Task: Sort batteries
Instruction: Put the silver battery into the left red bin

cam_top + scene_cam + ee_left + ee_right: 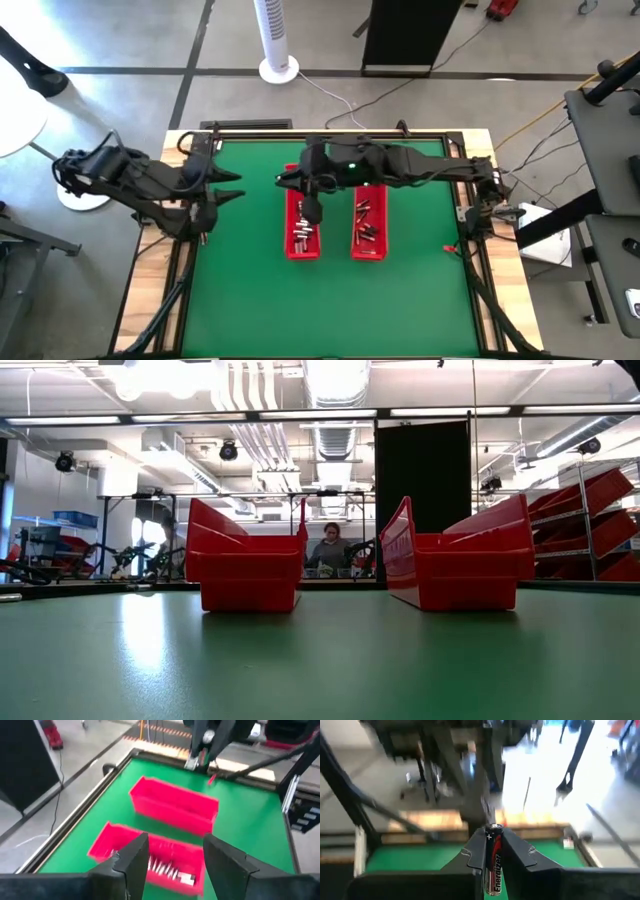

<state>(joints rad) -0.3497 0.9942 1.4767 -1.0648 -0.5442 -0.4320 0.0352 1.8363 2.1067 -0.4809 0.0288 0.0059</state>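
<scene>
Green felt covers the desk (250, 300), and near its middle stand two long red trays side by side, which serve as the landmark: the left tray (303, 232) and the right tray (369, 230), each with a scatter of small batteries (302, 236) on its floor. From the right edge of the desk the right arm (420, 165) reaches across to hang above the far end of the left tray. Its end effector (493, 865) is closed on a single black battery (494, 862) with red lettering, held upright between the fingers, as the right wrist view shows plainly. The left arm is moving well to the left of the trays, at the desk's left edge; its end effector (172, 865) stands open with nothing between the fingers, looking across at both trays. The step in hand seems to be a carry: one battery lifted clear and on its way to whichever tray suits its kind. The next move calls for bringing that battery over the chosen tray, lowering it inside the walls and only then parting the fingers, so that it does not bounce onto the felt. Which tray it belongs in cannot be told from here.
</scene>
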